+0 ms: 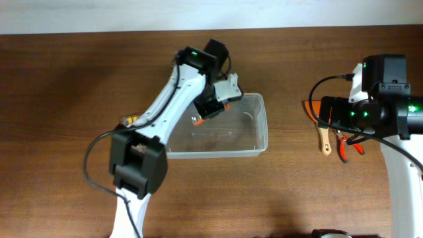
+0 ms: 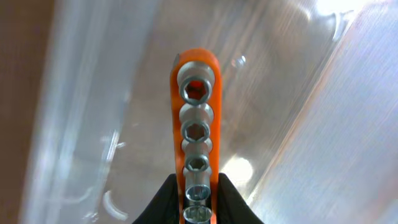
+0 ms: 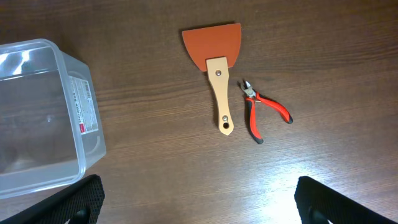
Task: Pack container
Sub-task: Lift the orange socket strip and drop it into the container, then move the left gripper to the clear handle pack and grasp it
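The clear plastic container [image 1: 254, 147] sits mid-table; its corner also shows in the right wrist view [image 3: 74, 118]. My left gripper [image 1: 203, 116] is over the container's middle, shut on an orange socket rail [image 2: 196, 130] carrying several chrome sockets, held inside the container [image 2: 323, 143]. My right gripper [image 3: 199, 202] is open and empty, hovering above the table at the right [image 1: 344, 116]. Below it lie an orange scraper with a wooden handle [image 3: 217, 68] and red-handled cutters [image 3: 264, 112].
The scraper [image 1: 324, 139] and cutters [image 1: 347, 144] lie right of the container, partly under my right arm. A small clear pack with yellow items [image 1: 130, 119] lies left of the container beside my left arm. A dark object [image 1: 330, 233] is at the front edge.
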`<state>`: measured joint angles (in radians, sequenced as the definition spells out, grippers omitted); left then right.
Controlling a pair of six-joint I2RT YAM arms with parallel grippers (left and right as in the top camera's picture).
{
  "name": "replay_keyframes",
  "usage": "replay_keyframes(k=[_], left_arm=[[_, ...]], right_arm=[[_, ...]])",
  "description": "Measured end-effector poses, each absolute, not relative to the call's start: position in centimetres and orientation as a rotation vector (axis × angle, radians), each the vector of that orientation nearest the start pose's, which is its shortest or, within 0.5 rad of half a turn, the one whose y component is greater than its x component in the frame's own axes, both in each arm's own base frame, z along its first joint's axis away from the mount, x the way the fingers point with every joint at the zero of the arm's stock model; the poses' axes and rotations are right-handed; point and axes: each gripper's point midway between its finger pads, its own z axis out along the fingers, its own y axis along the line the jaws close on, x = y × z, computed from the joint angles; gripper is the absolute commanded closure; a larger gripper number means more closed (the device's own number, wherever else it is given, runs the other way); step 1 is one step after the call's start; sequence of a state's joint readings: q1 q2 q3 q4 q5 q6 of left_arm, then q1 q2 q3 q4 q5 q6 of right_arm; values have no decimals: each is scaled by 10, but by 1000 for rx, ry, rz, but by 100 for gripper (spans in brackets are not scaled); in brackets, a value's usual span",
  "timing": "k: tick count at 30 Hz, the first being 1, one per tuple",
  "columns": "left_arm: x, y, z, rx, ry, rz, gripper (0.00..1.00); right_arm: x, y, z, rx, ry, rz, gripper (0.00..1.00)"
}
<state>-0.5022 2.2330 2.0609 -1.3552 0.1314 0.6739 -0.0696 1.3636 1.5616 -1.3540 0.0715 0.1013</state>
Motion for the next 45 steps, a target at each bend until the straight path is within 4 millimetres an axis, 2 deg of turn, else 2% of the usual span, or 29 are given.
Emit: replay_keyframes(k=[2, 4, 8, 9, 10, 13, 18, 21, 22, 25, 29, 31, 32, 33, 35, 37, 38, 39, 41, 42, 43, 45], left_arm=[[376, -233, 80, 1736, 2598, -205, 98], [375, -232, 68, 1749, 2623, -210, 88], [373, -231, 51, 1765, 2660, -218, 59], [372, -230, 48, 1772, 2665, -221, 47], [372, -230, 46, 1779, 2665, -221, 40], [372, -230, 46, 1785, 2663, -222, 33], [369, -227, 47, 1778, 2686, -211, 30], [373, -222, 53, 1737, 2705, -147, 26], [375, -219, 60, 1715, 2708, -110, 1], [387, -207, 110, 1586, 2654, 40, 1], [396, -174, 212, 1295, 2529, 139, 1], [399, -134, 267, 1060, 2488, 174, 1], [399, -112, 284, 948, 2491, 188, 1], [398, -84, 299, 810, 2508, 207, 1], [397, -36, 309, 556, 2562, 235, 1], [398, 3, 301, 339, 2625, 252, 1], [399, 18, 290, 252, 2665, 248, 1], [401, 34, 268, 157, 2728, 230, 1], [404, 46, 235, 76, 2809, 188, 1], [406, 49, 210, 40, 2863, 161, 1], [406, 50, 202, 32, 2882, 153, 1], [407, 48, 168, 12, 2951, 122, 1]], right_arm=[[291, -33, 254, 253, 2713, -88, 1], [291, -33, 254, 253, 2713, -89, 1], [291, -33, 254, 254, 2713, -89, 1], [291, -33, 254, 252, 2713, -89, 1], [291, -33, 254, 253, 2713, -88, 1], [291, -33, 254, 253, 2713, -88, 1], [291, -33, 254, 254, 2713, -89, 1], [291, -33, 254, 253, 2713, -88, 1], [291, -33, 254, 253, 2713, -88, 1], [292, -33, 254, 253, 2712, -88, 1], [291, -33, 254, 253, 2712, -88, 1], [291, -33, 254, 253, 2712, -89, 1], [291, -33, 254, 253, 2712, -88, 1], [291, -33, 254, 253, 2713, -89, 1], [291, -33, 254, 252, 2713, -88, 1], [291, -33, 254, 253, 2712, -88, 1], [291, -33, 254, 254, 2712, -89, 1], [291, -33, 254, 253, 2712, -88, 1], [291, -33, 254, 254, 2712, -89, 1], [291, -33, 254, 253, 2712, -89, 1], [291, -33, 254, 253, 2712, -89, 1], [291, -33, 254, 253, 2712, -88, 1]])
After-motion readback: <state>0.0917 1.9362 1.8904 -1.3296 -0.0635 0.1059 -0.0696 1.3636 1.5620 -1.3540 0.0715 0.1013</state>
